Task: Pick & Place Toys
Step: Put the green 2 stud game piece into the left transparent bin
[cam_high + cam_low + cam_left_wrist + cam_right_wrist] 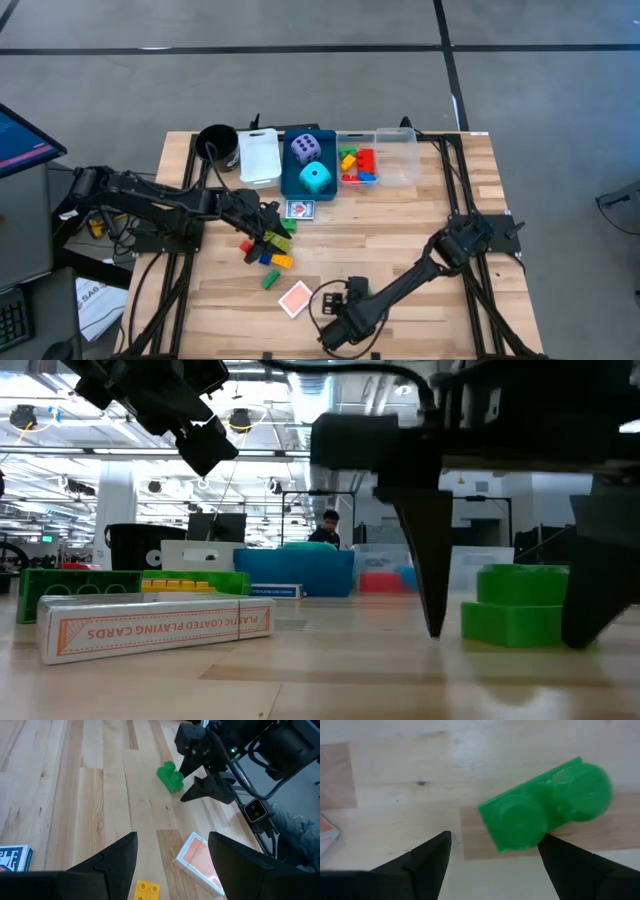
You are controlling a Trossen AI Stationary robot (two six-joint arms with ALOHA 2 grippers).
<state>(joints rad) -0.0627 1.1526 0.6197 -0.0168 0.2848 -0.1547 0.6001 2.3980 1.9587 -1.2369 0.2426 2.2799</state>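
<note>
My right gripper [492,860] points down near the table's front edge, open, with a green two-stud brick [545,805] lying flat on the wood between its fingers. In the low view the brick [515,605] sits closer to one finger [600,580] than to the other. My left gripper [172,855] hangs open above the table, near a pile of small coloured bricks [268,250] at left centre, touching nothing. An orange-backed card box [296,298] lies beside the right gripper [338,305]. A blue card box [300,209] lies in front of the bins. My right gripper has one finger [570,865] close against a corner of the green brick [540,837]. Whether it touches the brick I cannot tell. The brick lies flat on the table, studs up.
Along the far edge stand a black cup [215,143], a white bin [260,155], a blue bin [290,180] with a purple die [305,148] and a cyan die [316,178], and a clear bin [400,160] holding bricks. A yellow brick [146,890] lies below the left gripper.
</note>
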